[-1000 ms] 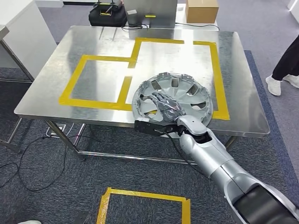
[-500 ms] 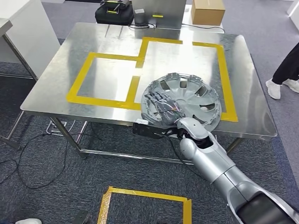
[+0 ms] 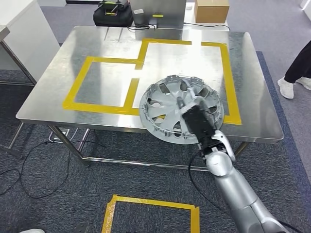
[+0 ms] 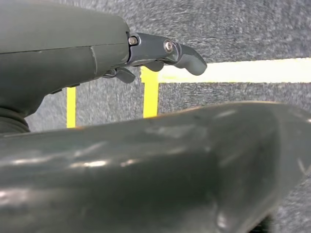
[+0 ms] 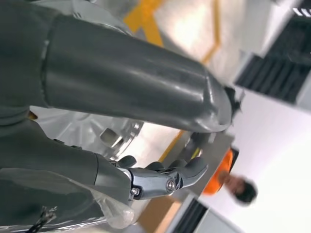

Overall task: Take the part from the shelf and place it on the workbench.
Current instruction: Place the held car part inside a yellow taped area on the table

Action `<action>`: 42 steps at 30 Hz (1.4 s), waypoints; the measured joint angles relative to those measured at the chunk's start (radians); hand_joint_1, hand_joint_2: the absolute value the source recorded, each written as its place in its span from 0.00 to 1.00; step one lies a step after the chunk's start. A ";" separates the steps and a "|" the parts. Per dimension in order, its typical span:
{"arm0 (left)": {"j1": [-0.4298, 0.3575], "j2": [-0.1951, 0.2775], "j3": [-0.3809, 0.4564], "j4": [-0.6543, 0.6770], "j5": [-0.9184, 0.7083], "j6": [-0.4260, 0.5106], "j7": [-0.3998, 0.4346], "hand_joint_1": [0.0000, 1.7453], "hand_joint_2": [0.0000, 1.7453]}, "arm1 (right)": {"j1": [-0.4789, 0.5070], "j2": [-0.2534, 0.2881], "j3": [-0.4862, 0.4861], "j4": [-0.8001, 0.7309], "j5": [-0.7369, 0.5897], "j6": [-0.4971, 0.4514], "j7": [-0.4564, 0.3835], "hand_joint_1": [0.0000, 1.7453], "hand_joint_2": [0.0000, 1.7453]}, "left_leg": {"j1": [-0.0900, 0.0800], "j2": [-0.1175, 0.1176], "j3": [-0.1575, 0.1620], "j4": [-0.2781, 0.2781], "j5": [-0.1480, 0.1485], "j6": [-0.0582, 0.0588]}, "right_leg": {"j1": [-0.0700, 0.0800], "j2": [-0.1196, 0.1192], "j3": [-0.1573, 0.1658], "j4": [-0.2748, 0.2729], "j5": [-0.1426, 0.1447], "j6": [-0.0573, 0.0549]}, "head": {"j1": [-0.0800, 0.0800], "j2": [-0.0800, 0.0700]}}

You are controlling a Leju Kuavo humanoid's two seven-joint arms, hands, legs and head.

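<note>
Moving above hubcap (image 3: 172, 104) (lying on workbench (image 3: 55, 97)): right robot hand (image 3: 194, 114), holding nothing.

Bare steel lies left of the hubcap (image 3: 181, 108) on the workbench (image 3: 110, 48) (far edge: bag (image 3: 112, 14), box (image 3: 211, 9)).

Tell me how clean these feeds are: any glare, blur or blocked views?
Head view: sharp; the steel workbench shows bright glare patches, the hubcap is clear. Left wrist view: carpet blurred, the left hand and dark body parts block most. Right wrist view: the right hand is soft and close, the background overexposed and blurred.
</note>
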 joint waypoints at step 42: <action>0.031 0.010 0.145 0.000 0.059 -0.012 -0.042 0.00 0.00 | 0.600 -0.094 -0.492 -0.636 -0.122 -0.032 -0.326 0.00 0.00 | -0.011 0.002 0.108 -0.192 0.041 0.059 | 0.000 0.001 -0.081 0.224 -0.147 0.049 | 0.012 0.000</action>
